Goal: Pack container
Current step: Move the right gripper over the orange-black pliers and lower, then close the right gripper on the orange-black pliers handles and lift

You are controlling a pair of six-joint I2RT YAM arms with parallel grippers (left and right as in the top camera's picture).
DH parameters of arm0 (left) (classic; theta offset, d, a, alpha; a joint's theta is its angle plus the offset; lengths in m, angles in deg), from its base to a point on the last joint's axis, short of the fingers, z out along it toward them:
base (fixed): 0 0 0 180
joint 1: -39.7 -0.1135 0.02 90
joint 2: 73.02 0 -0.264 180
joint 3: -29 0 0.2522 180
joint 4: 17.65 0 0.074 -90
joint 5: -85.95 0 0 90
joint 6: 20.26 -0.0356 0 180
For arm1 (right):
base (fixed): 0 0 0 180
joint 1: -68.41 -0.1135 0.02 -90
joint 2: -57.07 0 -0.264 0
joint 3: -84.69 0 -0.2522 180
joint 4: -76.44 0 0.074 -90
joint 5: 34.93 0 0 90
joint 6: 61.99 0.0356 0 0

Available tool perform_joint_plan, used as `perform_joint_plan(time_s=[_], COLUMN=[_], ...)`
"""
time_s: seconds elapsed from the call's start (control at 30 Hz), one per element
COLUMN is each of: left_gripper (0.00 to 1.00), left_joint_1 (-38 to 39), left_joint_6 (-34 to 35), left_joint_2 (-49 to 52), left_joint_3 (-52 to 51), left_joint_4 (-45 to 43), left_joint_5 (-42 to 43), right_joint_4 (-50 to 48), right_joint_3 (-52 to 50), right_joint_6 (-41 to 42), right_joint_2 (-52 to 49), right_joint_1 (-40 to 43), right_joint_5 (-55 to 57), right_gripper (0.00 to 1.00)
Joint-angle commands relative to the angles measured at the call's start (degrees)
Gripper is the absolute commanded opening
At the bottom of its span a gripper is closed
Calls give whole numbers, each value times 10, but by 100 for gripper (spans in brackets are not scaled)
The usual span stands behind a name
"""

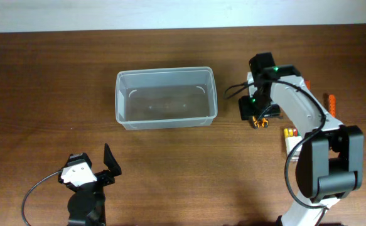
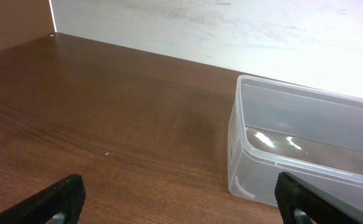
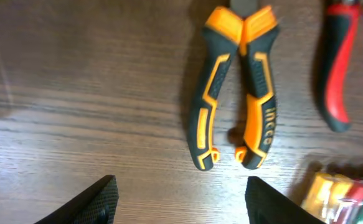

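Packing not yet begun: empty container (image 1: 166,100), orange-black pliers (image 3: 258,87) untouched on the table (image 1: 44,94) beneath the spread-fingered right gripper (image 3: 181,199), left gripper (image 2: 181,202) likewise spread, holding nothing.

The overhead camera looks straight down from high above the counter (image 1: 44,81), taking in both arms and the container (image 1: 166,100). My left wrist camera sits low, facing level across the wood past my fingers (image 2: 61,199) to the container's near corner, which overhead shares. My right wrist camera points straight down, close over the orange-and-black pliers (image 3: 234,87) — barely glimpsed from above.
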Motion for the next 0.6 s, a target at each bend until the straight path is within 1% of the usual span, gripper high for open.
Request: perform_joint_plan(time_s=[0.0,0.13,0.17,0.27,0.5,0.57], left_gripper=[99,99,99,99,99,99], left_joint_1=[2,2,2,2,2,2], left_joint_6=[-5,-5,-5,-5,-5,-5], left_joint_2=[-3,-3,-3,-3,-3,-3], left_joint_3=[-2,-2,-2,-2,-2,-2], left_joint_4=[1,1,1,1,1,1], left_joint_5=[-2,-2,-2,-2,-2,-2], right_joint_4=[-19,-35,-40,-54,-74,-76], right_joint_3=[-19,-19,-19,-19,-20,-20], right_joint_6=[4,4,3,-11,-14,-26], right_joint_2=[-1,-1,-1,-1,-2,-2], right_joint_1=[-2,-2,-2,-2,-2,-2], right_joint_5=[-3,-3,-3,-3,12,12], right_gripper=[66,65,62,59,59,59])
